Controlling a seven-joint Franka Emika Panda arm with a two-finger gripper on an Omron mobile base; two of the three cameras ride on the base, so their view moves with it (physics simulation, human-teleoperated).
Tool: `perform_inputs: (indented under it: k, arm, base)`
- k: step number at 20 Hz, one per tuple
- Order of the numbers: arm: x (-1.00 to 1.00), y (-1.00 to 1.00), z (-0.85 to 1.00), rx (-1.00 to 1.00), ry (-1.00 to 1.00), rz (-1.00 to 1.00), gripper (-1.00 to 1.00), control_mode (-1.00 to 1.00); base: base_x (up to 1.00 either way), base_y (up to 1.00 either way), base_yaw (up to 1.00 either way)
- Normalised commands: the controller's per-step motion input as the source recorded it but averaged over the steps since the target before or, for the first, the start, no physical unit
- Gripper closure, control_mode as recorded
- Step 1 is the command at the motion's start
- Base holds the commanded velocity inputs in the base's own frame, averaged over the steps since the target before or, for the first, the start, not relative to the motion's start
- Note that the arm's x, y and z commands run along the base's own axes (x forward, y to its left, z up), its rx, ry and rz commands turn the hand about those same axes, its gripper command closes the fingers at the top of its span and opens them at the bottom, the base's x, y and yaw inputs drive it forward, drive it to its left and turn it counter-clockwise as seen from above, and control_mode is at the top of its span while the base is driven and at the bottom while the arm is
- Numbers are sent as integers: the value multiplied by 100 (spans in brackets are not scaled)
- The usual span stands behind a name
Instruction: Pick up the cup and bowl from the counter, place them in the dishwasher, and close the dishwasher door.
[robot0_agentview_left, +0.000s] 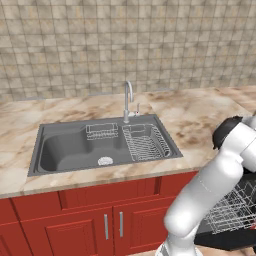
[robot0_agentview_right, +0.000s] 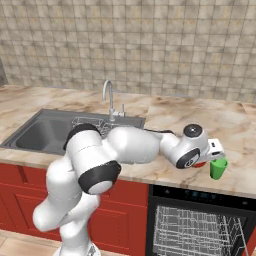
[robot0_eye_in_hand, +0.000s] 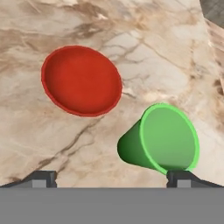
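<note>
The hand view looks down on the beige marble counter (robot0_eye_in_hand: 175, 52). The glossy red bowl (robot0_eye_in_hand: 82, 81) sits on it at the upper left. The bright green cup (robot0_eye_in_hand: 164, 139) stands beside the bowl at the lower right, apart from it. My gripper (robot0_eye_in_hand: 111, 179) is open above them with nothing between its fingertips (robot0_eye_in_hand: 41, 177); the right tip is close under the cup. In the right base view the gripper (robot0_agentview_right: 218, 156) hangs just over the cup (robot0_agentview_right: 218, 169) near the counter's front edge, and the bowl (robot0_agentview_right: 202, 164) peeks out behind the wrist. Below, the dishwasher (robot0_agentview_right: 200, 225) stands open, its white racks showing.
A grey sink (robot0_agentview_left: 75, 150) with a faucet (robot0_agentview_left: 128, 100) and a wire drying rack (robot0_agentview_left: 147, 142) lies left of the arm. Red cabinets (robot0_agentview_left: 100, 225) with silver handles run under the counter. The dishwasher's pulled-out rack (robot0_agentview_left: 235, 207) sits low at the right. A tiled wall closes the back.
</note>
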Motion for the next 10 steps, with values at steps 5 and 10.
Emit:
perform_inputs:
  k: [5,10]
  arm:
    - [21,-28,-8,0,0,0,-100,-100]
    - [23,-31,-6,0,0,0,-100,-100]
  base:
    - [0,0,0]
    - [0,0,0]
